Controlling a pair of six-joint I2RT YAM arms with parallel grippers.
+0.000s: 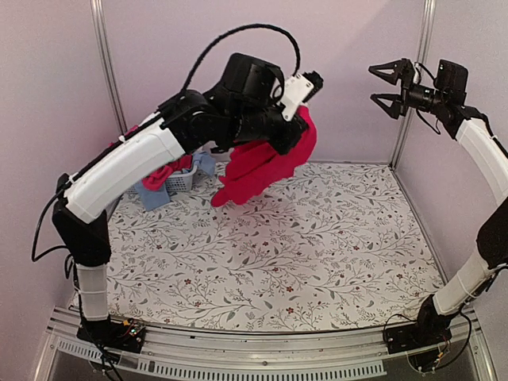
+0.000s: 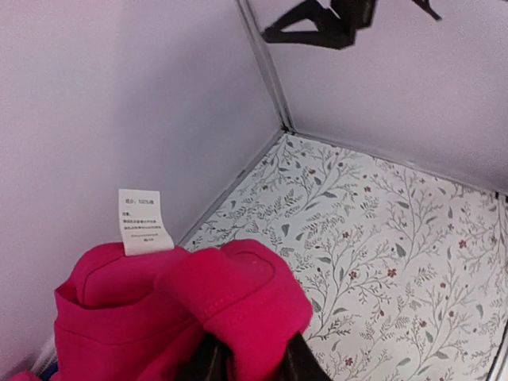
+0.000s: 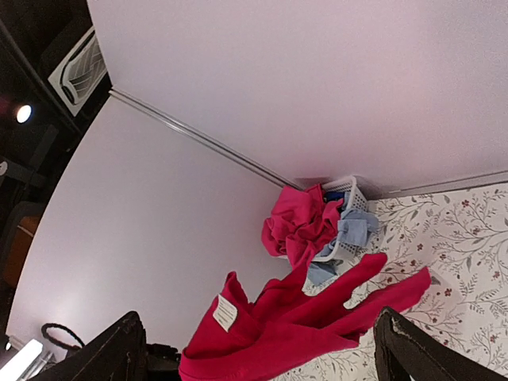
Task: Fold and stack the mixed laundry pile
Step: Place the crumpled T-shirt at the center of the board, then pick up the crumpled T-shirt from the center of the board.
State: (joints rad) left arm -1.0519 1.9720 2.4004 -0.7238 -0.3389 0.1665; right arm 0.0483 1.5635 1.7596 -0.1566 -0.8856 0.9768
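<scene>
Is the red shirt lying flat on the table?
No, the red shirt hangs in the air from the left tool, above the flowery table.

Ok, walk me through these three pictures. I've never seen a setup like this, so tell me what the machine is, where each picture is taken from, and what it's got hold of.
These are two robot arms bolted at the near edge of a table with a leafy patterned cover. The wide picture comes from a fixed camera above and behind them. The other two come from small cameras on each wrist, looking along that arm's own fingers.

The left pincer is shut on a red garment, holding it up off the table; its white label shows in the left wrist view. The right pincer is open, empty and raised by the right wall.

In the far left corner sits a white basket with more red and light blue laundry spilling out.
</scene>
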